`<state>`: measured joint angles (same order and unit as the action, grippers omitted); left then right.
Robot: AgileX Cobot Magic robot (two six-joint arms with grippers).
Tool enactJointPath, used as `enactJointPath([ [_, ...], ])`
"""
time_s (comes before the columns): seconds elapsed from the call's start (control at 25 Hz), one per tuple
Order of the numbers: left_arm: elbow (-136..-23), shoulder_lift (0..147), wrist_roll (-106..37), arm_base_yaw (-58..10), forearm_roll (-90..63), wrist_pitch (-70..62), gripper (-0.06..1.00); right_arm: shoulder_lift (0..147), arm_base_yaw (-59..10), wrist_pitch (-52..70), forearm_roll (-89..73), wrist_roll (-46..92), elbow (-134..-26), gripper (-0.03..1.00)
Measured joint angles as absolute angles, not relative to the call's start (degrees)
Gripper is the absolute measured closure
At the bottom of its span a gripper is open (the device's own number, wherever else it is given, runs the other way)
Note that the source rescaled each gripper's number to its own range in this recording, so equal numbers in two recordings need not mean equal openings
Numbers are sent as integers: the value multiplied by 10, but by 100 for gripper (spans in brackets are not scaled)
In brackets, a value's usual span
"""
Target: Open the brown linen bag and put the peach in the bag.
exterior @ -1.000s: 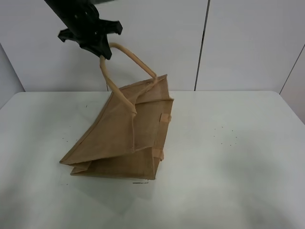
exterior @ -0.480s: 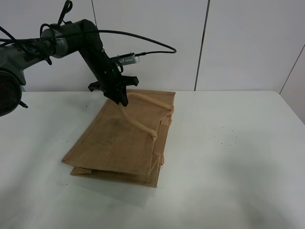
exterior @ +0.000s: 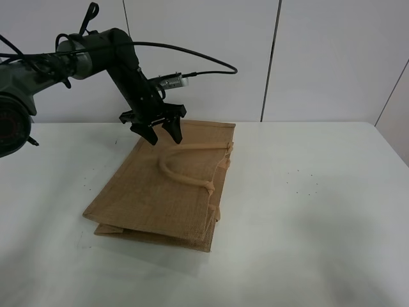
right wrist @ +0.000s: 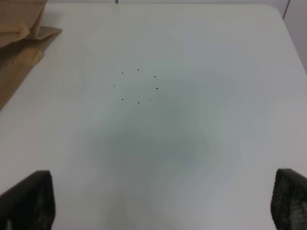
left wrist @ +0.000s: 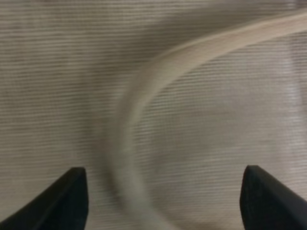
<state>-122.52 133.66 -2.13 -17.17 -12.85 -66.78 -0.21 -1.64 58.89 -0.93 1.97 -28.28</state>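
Observation:
The brown linen bag lies flat on the white table, left of the middle. One beige loop handle rests loose on its upper face. My left gripper hovers just above the bag's far end, open and empty. In the left wrist view its two dark fingertips stand wide apart over the woven fabric and the curved handle. My right gripper is open and empty over bare table, out of the exterior view. The peach is not in view.
The bag's corner shows at the edge of the right wrist view. A small ring of black dots marks the table to the right of the bag. White wall panels stand behind the table.
The left gripper came down from holding the handle high with the bag lifted. The bag dropped flat, and the gripper has opened and let go of the handle.

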Motion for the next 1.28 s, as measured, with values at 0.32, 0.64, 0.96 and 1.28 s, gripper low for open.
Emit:
enactJointPath([
  [0.32, -1225, 1322, 31, -134, 0, -668, -3, -2, -16, 589, -9, 20, -283, -3],
  [0.64, -1225, 1322, 30, -32, 0, -668, -3, -2, -16, 589, -9, 20, -283, -3],
  [0.96, -1225, 1314, 21, 13, -22, -669, -3, -2, -16, 589, -10, 20, -283, -3],
  [1.28, -1166, 1210, 19, 13, -26, -670, -3, -2, -16, 589, -10, 20, -283, -3],
])
